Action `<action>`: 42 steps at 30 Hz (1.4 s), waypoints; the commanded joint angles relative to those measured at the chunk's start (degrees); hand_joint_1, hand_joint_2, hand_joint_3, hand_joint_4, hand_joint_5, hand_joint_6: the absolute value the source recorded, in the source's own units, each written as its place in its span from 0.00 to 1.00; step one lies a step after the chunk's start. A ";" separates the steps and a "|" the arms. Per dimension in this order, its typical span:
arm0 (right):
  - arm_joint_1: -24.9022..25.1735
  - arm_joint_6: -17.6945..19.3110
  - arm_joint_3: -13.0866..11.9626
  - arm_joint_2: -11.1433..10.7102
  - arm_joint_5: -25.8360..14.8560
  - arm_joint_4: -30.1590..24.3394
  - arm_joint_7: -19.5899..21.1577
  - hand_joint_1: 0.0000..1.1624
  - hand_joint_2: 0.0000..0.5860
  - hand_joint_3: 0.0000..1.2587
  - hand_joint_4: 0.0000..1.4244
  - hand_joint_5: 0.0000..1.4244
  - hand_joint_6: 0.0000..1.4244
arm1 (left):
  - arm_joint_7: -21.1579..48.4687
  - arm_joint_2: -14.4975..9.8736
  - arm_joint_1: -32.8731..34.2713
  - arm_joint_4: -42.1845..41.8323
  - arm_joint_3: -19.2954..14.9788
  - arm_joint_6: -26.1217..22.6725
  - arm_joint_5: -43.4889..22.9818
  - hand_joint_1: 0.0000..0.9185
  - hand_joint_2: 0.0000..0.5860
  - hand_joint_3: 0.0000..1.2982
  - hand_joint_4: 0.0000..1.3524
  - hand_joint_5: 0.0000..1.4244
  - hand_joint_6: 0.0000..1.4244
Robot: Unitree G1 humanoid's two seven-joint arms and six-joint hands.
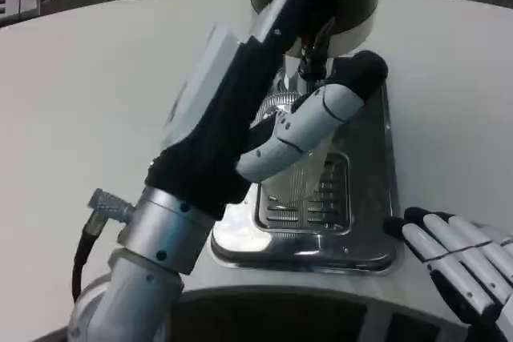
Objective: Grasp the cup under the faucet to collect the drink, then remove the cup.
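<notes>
White table [88, 94] lies bare and wide left of the drip tray [365, 250]. Over the tray's grille, the left hand [300, 130] hovers open above the clear ribbed cup [309, 178], which stands upright under the faucet [313, 58]. Just right of the tray's front edge, the right hand [461, 266] rests with straight fingers close together, holding nothing.

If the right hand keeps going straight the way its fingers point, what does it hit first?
Probably the right rim of the steel drip tray: the right hand points up-left at it, fingertips close to that edge. Depth is uncertain, though.
</notes>
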State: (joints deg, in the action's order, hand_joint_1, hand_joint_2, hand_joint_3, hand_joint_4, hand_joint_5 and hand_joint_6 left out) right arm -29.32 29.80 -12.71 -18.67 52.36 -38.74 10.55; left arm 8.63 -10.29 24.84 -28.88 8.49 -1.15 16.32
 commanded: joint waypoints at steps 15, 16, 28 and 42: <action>0.61 -0.37 -0.07 -0.24 -0.63 0.25 -0.36 0.23 0.88 0.10 0.07 0.09 0.14 | 6.28 -3.47 0.69 -0.94 2.20 -4.16 2.28 0.00 0.27 0.00 0.00 0.03 0.00; 0.62 -0.39 -0.06 -0.25 -0.67 0.26 -0.40 0.23 0.88 0.10 0.07 0.09 0.14 | 7.30 -4.44 1.48 -1.38 2.34 -4.93 2.97 0.00 0.27 0.00 0.00 0.03 0.00; 0.96 -0.69 0.49 -0.05 -1.00 0.69 -0.58 0.22 0.88 0.10 0.07 0.09 0.15 | 15.09 -11.52 7.57 -4.15 5.20 -7.20 12.84 0.00 0.26 0.00 0.00 0.04 0.01; 1.79 -2.30 1.39 0.17 -2.28 1.07 -1.57 0.22 0.86 0.10 0.07 0.10 0.15 | 18.03 -12.63 9.25 -4.61 7.65 -5.54 17.43 0.00 0.23 0.00 0.00 0.03 0.01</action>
State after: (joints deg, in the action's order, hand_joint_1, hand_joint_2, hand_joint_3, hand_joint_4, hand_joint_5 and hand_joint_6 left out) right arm -27.56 28.11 -11.49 -18.65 51.64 -38.16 9.82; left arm 24.97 -22.65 34.01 -33.45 14.66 -7.82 33.11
